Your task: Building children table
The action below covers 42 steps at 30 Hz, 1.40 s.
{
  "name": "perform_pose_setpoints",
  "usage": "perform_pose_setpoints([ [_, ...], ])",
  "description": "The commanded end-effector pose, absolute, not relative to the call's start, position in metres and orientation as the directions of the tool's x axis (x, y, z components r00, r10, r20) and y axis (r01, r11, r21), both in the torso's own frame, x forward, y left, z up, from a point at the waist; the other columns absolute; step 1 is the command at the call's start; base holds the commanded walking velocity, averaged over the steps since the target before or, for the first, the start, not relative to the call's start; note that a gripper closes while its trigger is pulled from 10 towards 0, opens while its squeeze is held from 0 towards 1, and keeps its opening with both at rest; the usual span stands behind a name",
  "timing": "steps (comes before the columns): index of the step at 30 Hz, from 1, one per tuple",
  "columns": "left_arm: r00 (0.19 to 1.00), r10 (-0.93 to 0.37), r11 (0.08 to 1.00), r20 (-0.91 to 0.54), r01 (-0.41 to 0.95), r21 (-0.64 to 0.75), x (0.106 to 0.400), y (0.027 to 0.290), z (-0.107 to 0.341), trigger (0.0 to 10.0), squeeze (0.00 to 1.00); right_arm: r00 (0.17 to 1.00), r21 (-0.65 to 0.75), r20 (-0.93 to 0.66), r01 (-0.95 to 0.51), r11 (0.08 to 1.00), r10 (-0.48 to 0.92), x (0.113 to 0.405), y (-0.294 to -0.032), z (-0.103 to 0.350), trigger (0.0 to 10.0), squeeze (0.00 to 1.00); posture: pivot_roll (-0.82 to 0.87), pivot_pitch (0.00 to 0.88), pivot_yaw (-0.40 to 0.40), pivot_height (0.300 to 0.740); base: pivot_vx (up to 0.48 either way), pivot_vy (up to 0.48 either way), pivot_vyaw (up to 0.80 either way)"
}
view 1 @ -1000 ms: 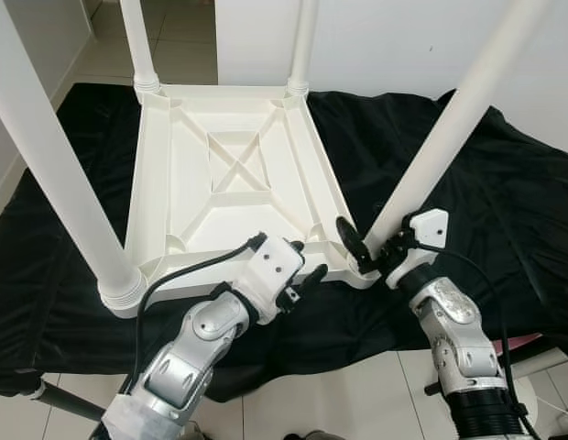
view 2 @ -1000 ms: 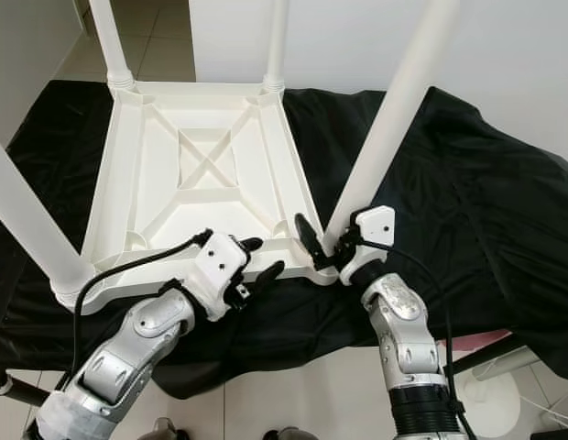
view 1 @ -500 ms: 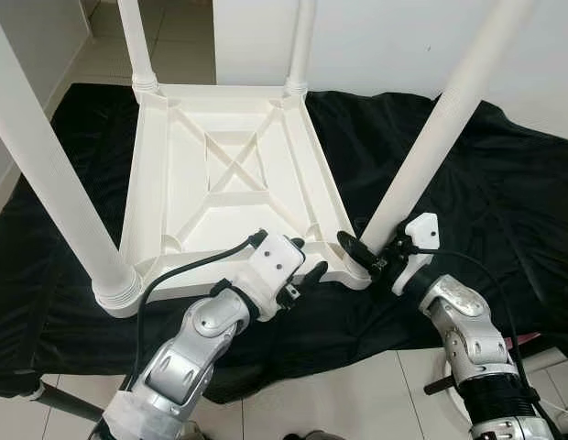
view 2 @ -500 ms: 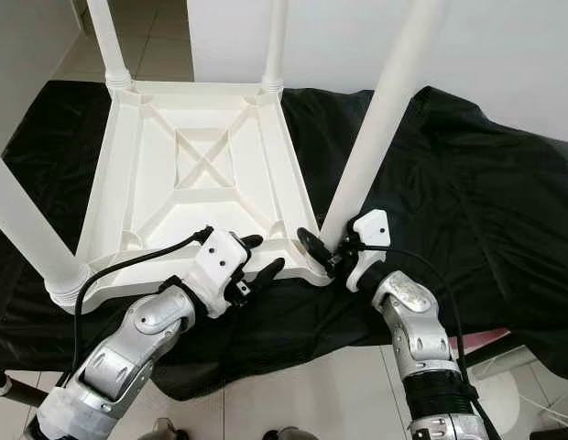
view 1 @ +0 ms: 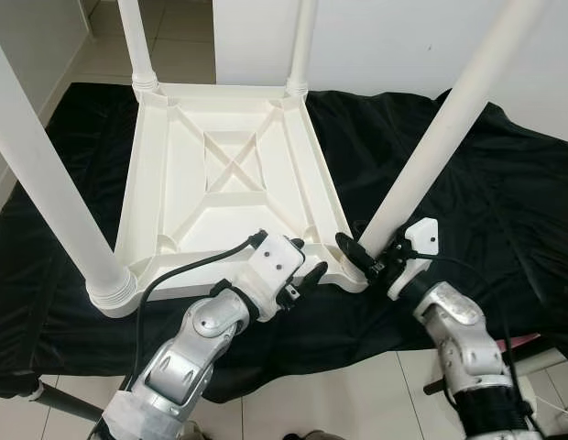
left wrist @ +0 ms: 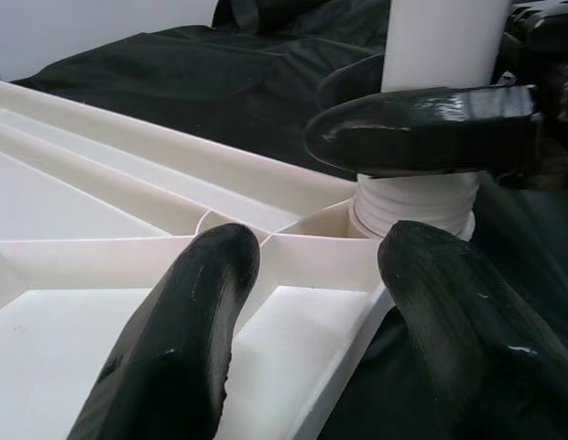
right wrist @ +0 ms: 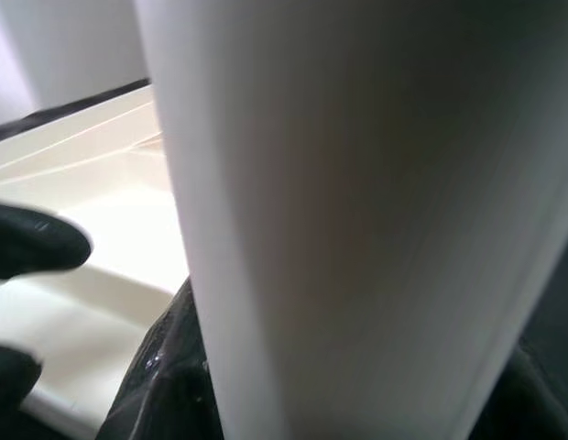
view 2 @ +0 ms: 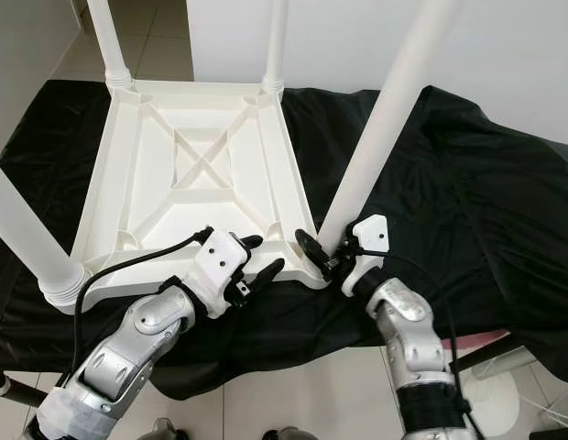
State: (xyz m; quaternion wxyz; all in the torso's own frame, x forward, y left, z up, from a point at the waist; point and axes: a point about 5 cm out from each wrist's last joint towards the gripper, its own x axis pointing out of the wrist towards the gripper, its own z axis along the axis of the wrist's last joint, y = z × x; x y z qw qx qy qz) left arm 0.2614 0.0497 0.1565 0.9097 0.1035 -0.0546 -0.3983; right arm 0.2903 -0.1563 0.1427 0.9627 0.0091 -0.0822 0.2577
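A white plastic children's table (view 1: 234,165) lies upside down on a black cloth (view 1: 467,183), with all its legs pointing up. My right gripper (view 1: 366,249) is shut on the near-right leg (view 1: 431,147) just above its threaded collar (left wrist: 417,197). One of its black fingers (left wrist: 421,128) crosses the front of the leg. My left gripper (view 1: 305,261) stands open at the table's near rim, close to that corner. Its two fingers (left wrist: 183,339) straddle the rim wall. The near-left leg (view 1: 46,174) stands tall at the left.
The two far legs (view 1: 137,41) rise at the back corners before a white wall (view 1: 385,46). Tiled floor (view 1: 357,394) shows below the cloth's near edge. A dark pole (view 1: 64,403) sits at the lower left, and a pink object (view 1: 527,341) at the lower right.
My right wrist has turned and dropped around the near-right leg, so its finger lies flatter than before. The left gripper has stayed put at the rim.
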Motion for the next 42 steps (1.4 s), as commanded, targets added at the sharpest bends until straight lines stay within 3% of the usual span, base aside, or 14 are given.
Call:
perform_pose_setpoints([
  [1,0.623,-0.782,0.604,-0.022,0.765,0.225,0.257,0.046,0.150,10.0,0.00,0.930,0.023,0.107,-0.356,0.934,0.351,0.287,-0.153,0.127,10.0,0.00,-0.01,0.108,-0.083,0.740,0.000,0.000,0.00],
  [2,0.623,-0.782,0.604,-0.022,0.765,0.225,0.257,0.046,0.150,10.0,0.00,0.930,0.023,0.107,-0.356,0.934,0.351,0.287,-0.153,0.127,10.0,0.00,-0.01,0.108,-0.083,0.740,0.000,0.000,0.00],
  [4,0.620,-0.784,0.600,-0.024,0.768,0.222,0.256,0.045,0.149,10.0,0.00,0.980,0.054,0.109,-0.173,0.983,0.166,0.283,-0.151,0.125,10.0,0.00,-0.01,0.111,-0.084,0.740,0.000,0.000,0.00],
  [9,0.619,-0.785,0.599,-0.025,0.769,0.223,0.255,0.044,0.148,10.0,0.00,0.990,0.075,0.105,-0.107,0.991,0.099,0.280,-0.148,0.125,10.0,0.00,-0.01,0.112,-0.084,0.740,0.000,0.000,0.00],
  [12,0.619,-0.785,0.599,-0.028,0.769,0.223,0.255,0.045,0.148,10.0,0.00,0.995,0.113,0.083,0.041,0.993,-0.051,0.275,-0.143,0.123,10.0,0.00,0.00,0.110,-0.088,0.740,0.000,0.000,0.00],
  [23,0.626,-0.779,0.603,-0.032,0.762,0.235,0.256,0.046,0.148,10.0,0.00,0.995,0.129,0.094,0.030,0.991,-0.043,0.275,-0.132,0.127,10.0,0.01,0.01,0.108,-0.093,0.740,0.000,0.000,0.00],
  [24,0.629,-0.777,0.606,-0.031,0.760,0.234,0.256,0.046,0.148,10.0,0.00,0.994,0.137,0.103,0.009,0.991,-0.023,0.274,-0.129,0.128,10.0,1.00,0.01,0.108,-0.095,0.740,0.000,0.000,0.00],
  [36,0.631,-0.775,0.608,-0.033,0.759,0.234,0.255,0.047,0.148,10.0,0.00,0.982,0.131,0.183,-0.065,0.989,0.040,0.278,-0.142,0.141,10.0,1.00,0.01,0.113,-0.097,0.740,0.000,0.000,0.00],
  [37,0.630,-0.776,0.607,-0.032,0.759,0.234,0.255,0.046,0.148,10.0,0.00,0.980,0.129,0.193,-0.083,0.988,0.057,0.280,-0.146,0.143,10.0,0.17,0.01,0.113,-0.097,0.740,0.000,0.000,0.00],
  [39,0.630,-0.776,0.607,-0.032,0.760,0.234,0.255,0.046,0.148,10.0,0.00,0.974,0.130,0.200,-0.138,0.982,0.111,0.283,-0.148,0.145,10.0,0.17,0.00,0.114,-0.096,0.740,0.000,0.000,0.00],
  [40,0.629,-0.777,0.606,-0.031,0.760,0.233,0.255,0.045,0.148,10.0,0.00,0.962,0.124,0.204,-0.209,0.970,0.181,0.285,-0.148,0.147,10.0,0.00,0.00,0.114,-0.096,0.740,0.000,0.000,0.00],
  [42,0.628,-0.777,0.606,-0.031,0.761,0.233,0.255,0.045,0.148,10.0,0.00,0.947,0.111,0.201,-0.277,0.954,0.252,0.287,-0.147,0.149,10.0,0.00,0.00,0.114,-0.096,0.740,0.000,0.000,0.00],
])
